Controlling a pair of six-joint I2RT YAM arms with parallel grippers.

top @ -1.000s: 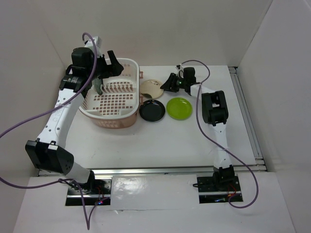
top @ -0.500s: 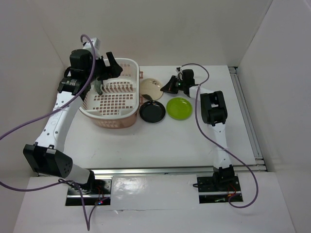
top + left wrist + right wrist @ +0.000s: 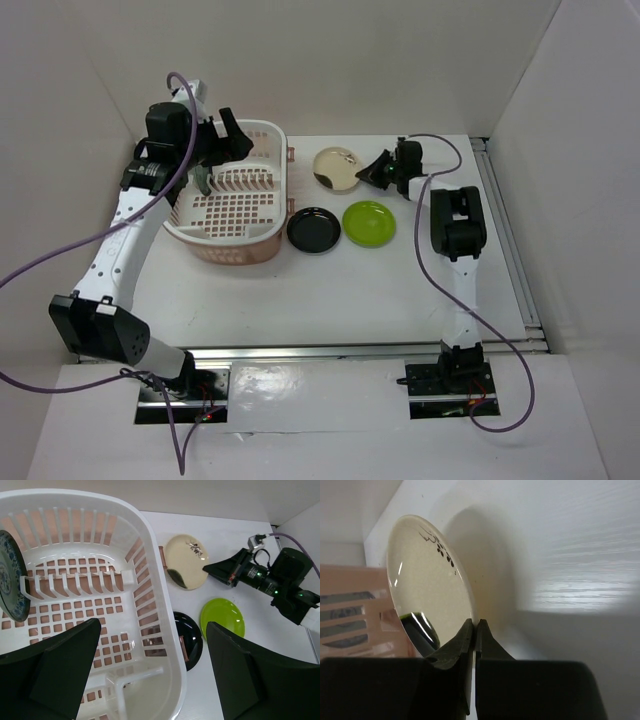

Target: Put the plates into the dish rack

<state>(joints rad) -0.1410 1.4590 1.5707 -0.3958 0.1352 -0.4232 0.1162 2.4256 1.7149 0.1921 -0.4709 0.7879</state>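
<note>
The rack (image 3: 150, 580) sits on the left side of the white surface (image 3: 300, 290). It is white with a pale pink outer shell in the top view. It has a grid floor and slots in its walls. One plate is in it: the blue plate (image 3: 9, 577) stands on its edge at one end, right next to a row of pegs.

The left end effector (image 3: 152, 625) hangs over the rack. Its two fingers are spread wide apart and nothing is between them.

The other three plates are outside the rack, on its right side. The black plate (image 3: 192, 630) lies flat just beside the rack wall. The green plate (image 3: 222, 617) lies flat next to the black one, on the side away from the rack. The cream plate (image 3: 186, 560) is behind them, nearer the back wall, a little way from the rack. It has small dark marks near one edge.

The right arm reaches across to the cream plate. The right end effector (image 3: 475, 625) is at that plate's rim, on the side away from the rack. Its fingers are squeezed almost together, and the thin rim meets them right at the tips, so it is pinching the cream plate. In the right wrist view there is a dark shadow between this plate and the surface, but I cannot tell if the plate is off the surface.
</note>
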